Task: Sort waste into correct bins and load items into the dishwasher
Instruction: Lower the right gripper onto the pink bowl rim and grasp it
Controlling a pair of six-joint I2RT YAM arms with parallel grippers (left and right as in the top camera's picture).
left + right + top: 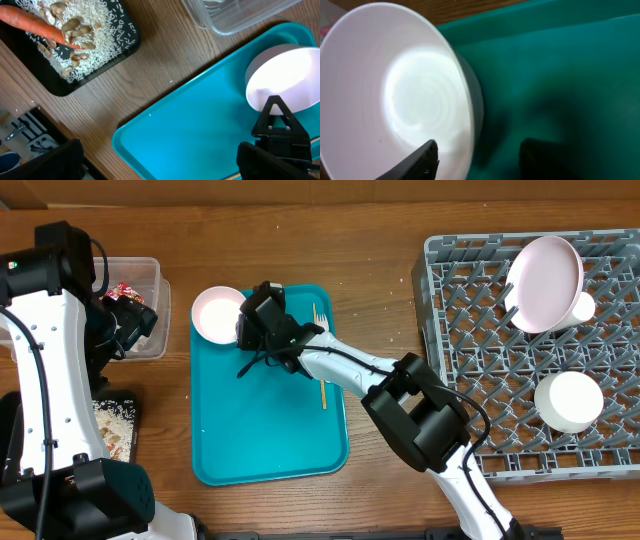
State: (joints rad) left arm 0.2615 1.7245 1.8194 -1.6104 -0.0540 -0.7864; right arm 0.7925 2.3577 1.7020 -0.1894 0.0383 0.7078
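Note:
A small white bowl (pixel 216 312) stands in the far left corner of the teal tray (pixel 270 440). My right gripper (pixel 241 328) is open and straddles the bowl's right rim. In the right wrist view (pixel 480 150) one finger is inside the bowl (pixel 395 95) and the other outside. A slim pale fork (pixel 322 355) lies on the tray, partly under the right arm. My left gripper (pixel 127 328) is open and empty beside the clear tub (pixel 150 275), which holds a red wrapper (pixel 128 292). The black tray (pixel 95 62) holds the carrot (pixel 35 24) and rice.
The grey dish rack (pixel 470 370) at the right holds a pale pink plate (pixel 545 282) on edge, a cup (pixel 583 306) behind it and a second bowl (pixel 568 400). The black tray (pixel 118 428) lies at the left near the table's front edge.

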